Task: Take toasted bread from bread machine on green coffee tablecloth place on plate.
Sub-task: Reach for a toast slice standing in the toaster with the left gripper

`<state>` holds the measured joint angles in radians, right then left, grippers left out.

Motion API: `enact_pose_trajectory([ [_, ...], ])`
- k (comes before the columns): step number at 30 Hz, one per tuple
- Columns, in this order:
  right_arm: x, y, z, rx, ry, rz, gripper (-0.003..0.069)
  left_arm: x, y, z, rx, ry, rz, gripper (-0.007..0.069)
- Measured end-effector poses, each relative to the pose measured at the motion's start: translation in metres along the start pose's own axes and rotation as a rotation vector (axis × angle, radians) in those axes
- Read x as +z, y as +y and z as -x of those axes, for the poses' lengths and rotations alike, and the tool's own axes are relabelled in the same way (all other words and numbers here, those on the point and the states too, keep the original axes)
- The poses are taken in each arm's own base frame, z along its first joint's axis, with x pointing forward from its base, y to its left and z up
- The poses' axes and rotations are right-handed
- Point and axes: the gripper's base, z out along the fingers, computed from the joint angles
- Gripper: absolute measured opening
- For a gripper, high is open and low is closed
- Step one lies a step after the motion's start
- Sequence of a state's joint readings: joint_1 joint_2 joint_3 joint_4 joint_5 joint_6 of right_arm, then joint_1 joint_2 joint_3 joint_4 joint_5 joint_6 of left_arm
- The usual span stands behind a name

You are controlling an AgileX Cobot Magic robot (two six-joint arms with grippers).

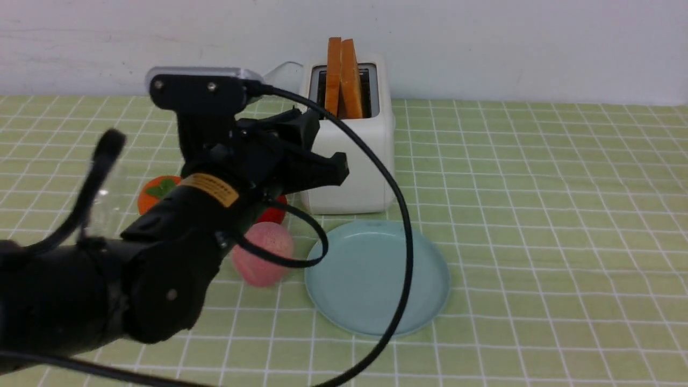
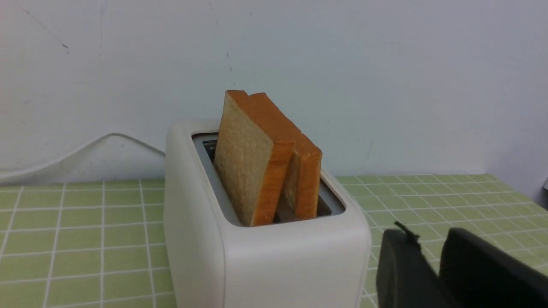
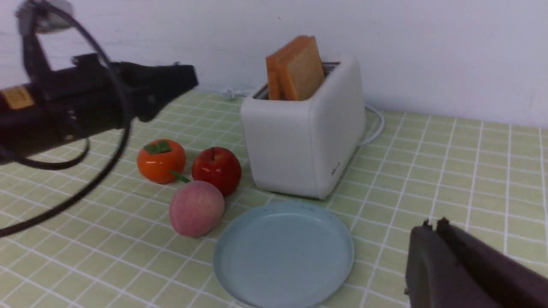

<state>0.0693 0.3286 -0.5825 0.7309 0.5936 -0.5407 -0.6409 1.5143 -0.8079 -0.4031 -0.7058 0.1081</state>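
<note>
Clock is on the front view, 12 = the wall, centred on the bread machine (image 1: 355, 161). Both slices of toasted bread (image 1: 341, 75) stand in the slots; their tops lean together and touch. The plate (image 1: 365, 279) sits at 6, just in front of the machine on the green coffee tablecloth (image 1: 537, 215), with nothing on it.

The left gripper (image 1: 329, 144) is still well out in front of the machine, to its left, and below the toast tops; jaws parted with a narrow gap, nothing between them. The right gripper (image 3: 433, 224) is parked out at about 4; jaws pressed together, holding nothing.

Step in hand, as I read it, is the approach to the first slice; suggestions:
- raise the left wrist above the crust line before moving in; from this height you'd clear the machine wall but not the toast
- spread wider than one slice; the current gap looks too tight
- go for the 9-side slice (image 2: 246, 162); there's hardly any gap at the tops, so enter low on the near crust edge, or tip it off its neighbour first
- pinch on the flat faces and pull straight up along the slot; a sideways drag could shift the machine
- on the way to 6, mind the arm's cable (image 1: 403, 231) hanging over the plate, and the fruit at 7–8: peach (image 1: 263, 274), apple (image 1: 274, 214), orange fruit (image 1: 153, 196)
</note>
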Motion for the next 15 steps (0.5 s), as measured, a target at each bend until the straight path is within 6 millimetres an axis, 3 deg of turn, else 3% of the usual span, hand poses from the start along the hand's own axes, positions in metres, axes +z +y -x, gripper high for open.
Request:
enact_pose_trajectory([
  [5,0.000,0.002,0.001,-0.035,-0.013,0.018,0.0006,0.030,0.004,-0.017,0.019,0.019,0.027,0.0311],
  [15,0.000,0.001,0.004,-0.031,-0.040,0.011,0.0018,0.072,0.038,-0.029,0.089,0.012,0.079,0.0330],
])
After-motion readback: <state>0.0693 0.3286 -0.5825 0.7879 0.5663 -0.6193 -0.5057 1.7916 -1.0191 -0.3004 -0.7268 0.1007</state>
